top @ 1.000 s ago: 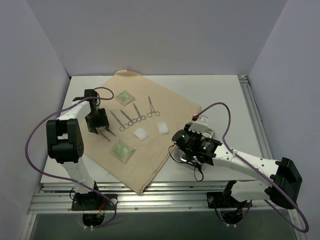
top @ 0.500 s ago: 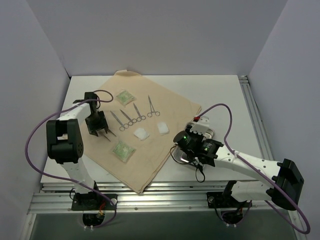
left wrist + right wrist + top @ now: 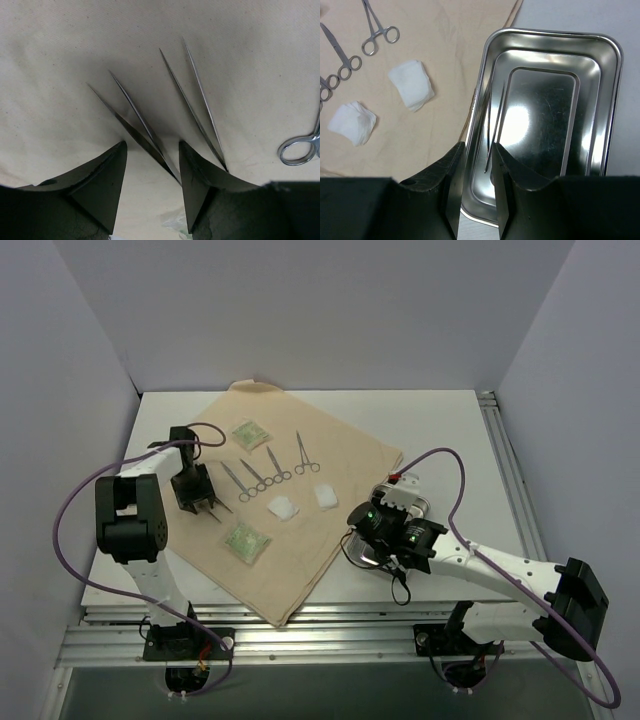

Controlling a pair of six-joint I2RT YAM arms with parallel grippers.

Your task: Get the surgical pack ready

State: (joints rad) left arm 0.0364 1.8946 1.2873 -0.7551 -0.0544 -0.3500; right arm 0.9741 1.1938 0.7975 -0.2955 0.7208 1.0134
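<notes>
The tan cloth of the surgical pack lies spread on the table. On it are several forceps, two gauze pads and two green packets. My left gripper is open low over the cloth. The joined end of a pair of tweezers lies between its fingers, close to the right one. A second pair runs under that finger. My right gripper hangs over the steel tray, its jaws a narrow gap apart. Thin tweezers lie in the tray, their end between the fingertips.
The tray sits on bare table just off the cloth's right edge. A forceps ring lies right of my left gripper. Purple cables loop from both arms. White walls close in the table.
My left gripper's jaws have narrowed a little while it stays by the tweezers. The right gripper has shifted slightly toward the near right over the tray.
</notes>
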